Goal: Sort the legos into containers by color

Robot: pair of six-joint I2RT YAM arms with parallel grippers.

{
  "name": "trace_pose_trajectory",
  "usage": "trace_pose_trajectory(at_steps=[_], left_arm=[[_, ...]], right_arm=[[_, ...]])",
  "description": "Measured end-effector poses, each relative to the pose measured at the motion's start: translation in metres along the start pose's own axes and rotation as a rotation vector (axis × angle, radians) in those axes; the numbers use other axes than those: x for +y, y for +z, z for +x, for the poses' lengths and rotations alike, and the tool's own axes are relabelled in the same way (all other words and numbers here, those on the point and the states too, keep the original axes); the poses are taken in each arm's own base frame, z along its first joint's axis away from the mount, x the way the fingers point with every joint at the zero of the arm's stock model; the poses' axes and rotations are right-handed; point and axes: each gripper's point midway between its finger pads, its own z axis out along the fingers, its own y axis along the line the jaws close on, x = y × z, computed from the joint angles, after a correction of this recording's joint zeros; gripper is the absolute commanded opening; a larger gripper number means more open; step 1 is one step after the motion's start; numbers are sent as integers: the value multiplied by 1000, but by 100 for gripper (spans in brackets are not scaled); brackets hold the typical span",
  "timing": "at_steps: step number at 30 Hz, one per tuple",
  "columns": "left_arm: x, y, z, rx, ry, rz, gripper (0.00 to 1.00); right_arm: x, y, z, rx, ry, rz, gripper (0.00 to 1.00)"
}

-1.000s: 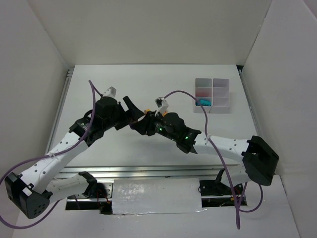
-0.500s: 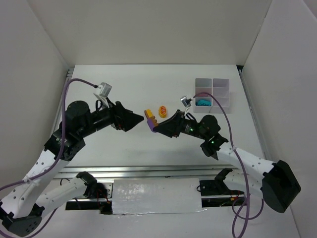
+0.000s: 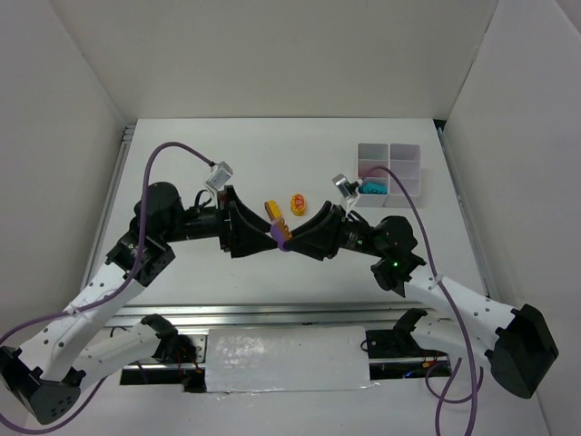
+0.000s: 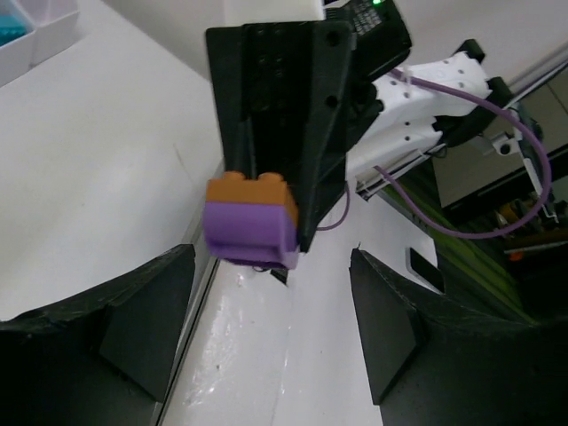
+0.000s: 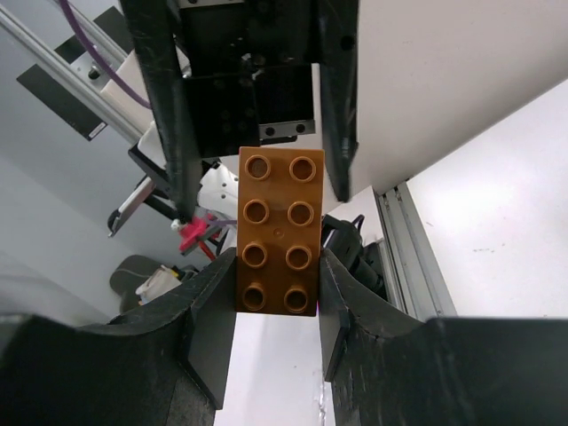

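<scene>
right gripper point(image 5: 277, 288) clamps orange-on-purple studded plastic brick stack point(image 4: 251, 226) | left gripper point(image 4: 271, 306) wide, flanking it | risk: off-centre closing twists stack free

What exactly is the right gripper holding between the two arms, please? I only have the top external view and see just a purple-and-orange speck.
Observer: The right wrist view shows the right gripper shut on an orange plastic brick with eight studs in two rows.
Operator: Thank you. Is the purple part a separate piece?
Observer: Yes. In the left wrist view a purple plastic brick is stacked against the orange brick's unstudded side.
Operator: Is the other arm gripping the stack too?
Observer: No. The left gripper is open, and its fingers stand apart on either side of the stack, not closed on it.
</scene>
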Motion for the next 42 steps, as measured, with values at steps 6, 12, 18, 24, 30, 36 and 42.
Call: trace_pose_trajectory(at_steps=[6,12,18,24,30,36,42], left_arm=[[-5,5,-6,-6,1,50,58],[-1,8,-5,6,-36,53,8],[0,7,0,23,-7,51,0],[-7,1,8,53,37,76,0],[-22,-7,10,60,89,132,0],[-22,-7,14,71,86,146,0],[-21,-6,15,74,84,146,0]], right_arm=[[5,9,-2,5,-4,-20,0],[5,16,1,25,-9,-40,1],[3,17,3,41,-26,-31,74],[11,10,1,81,-99,-4,54],[30,8,-8,104,-178,-30,54],[24,6,6,177,-153,-32,58],[17,6,17,224,-131,-22,59]])
